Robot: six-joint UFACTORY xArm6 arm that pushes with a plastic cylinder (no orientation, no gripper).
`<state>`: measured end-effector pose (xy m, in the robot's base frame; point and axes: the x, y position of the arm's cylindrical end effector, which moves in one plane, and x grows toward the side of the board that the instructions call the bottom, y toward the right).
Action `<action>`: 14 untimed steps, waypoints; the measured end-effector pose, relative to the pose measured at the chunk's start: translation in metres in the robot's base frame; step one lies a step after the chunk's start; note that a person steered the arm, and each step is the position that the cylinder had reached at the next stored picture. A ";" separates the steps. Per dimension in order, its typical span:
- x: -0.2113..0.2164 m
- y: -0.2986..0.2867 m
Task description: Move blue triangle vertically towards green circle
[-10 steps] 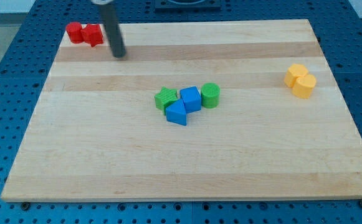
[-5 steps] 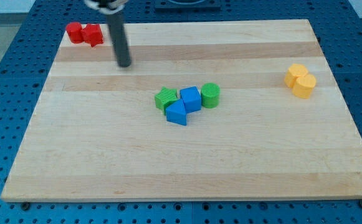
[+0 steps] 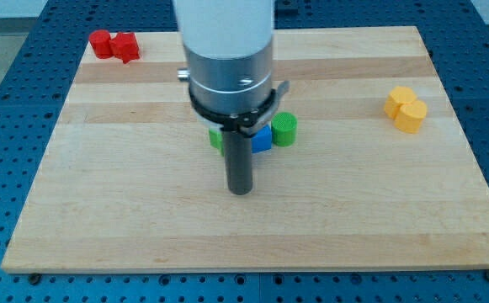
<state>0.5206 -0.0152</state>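
Standing near the middle of the frame, my tip [image 3: 241, 191] rests on the wooden board [image 3: 353, 210] just below the central cluster of blocks. No claw exists on this rig, only the straight dark rod, so there is nothing to be apart or together. The rod and the wide pale arm housing [image 3: 227, 59] above it cover most of the cluster. The blue triangle cannot be seen now: it is hidden behind the rod, and I judge it to sit directly above my tip in the frame, very close or perhaps touching, though contact cannot be confirmed. A sliver of a blue block [image 3: 263, 139] shows at the rod's right edge; its shape cannot be made out. A green block [image 3: 215, 138] peeks out on the rod's left, shape unclear. The green circle [image 3: 284, 129] is plainly visible, up and to the right of my tip, just beside the blue sliver.

The relation that matters: my tip lies below the hidden triangle, and the green circle lies higher in the frame. A push toward the frame's top would therefore carry the triangle upward to the circle's level.

Well apart, two red blocks [image 3: 114, 44] sit at the upper left corner, and two yellow blocks [image 3: 406, 108] sit at the right.
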 end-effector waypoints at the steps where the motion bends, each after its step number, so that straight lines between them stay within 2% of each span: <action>1: -0.015 0.004; 7: -0.067 -0.010; 10: -0.149 -0.011; 11: -0.160 -0.021; 12: -0.151 -0.057; 14: -0.175 -0.059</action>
<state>0.3460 -0.0746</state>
